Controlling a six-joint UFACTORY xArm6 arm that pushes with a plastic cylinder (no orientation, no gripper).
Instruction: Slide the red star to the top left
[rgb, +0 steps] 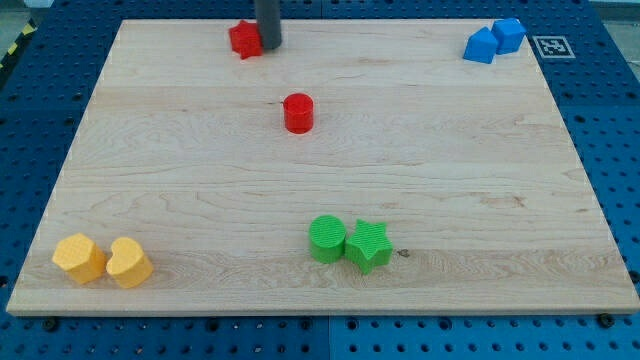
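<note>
The red star (244, 39) lies near the view's top edge of the wooden board (180, 160), left of centre. My tip (269, 46) is at the end of the dark rod and touches the star's right side. A red cylinder (298, 113) stands below and to the right of the star, apart from it.
Two blue blocks (494, 41) sit together at the top right corner. A green cylinder (327, 239) and a green star (368, 246) touch near the bottom centre. Two yellow blocks (103, 260), one a heart, sit at the bottom left. Blue pegboard surrounds the board.
</note>
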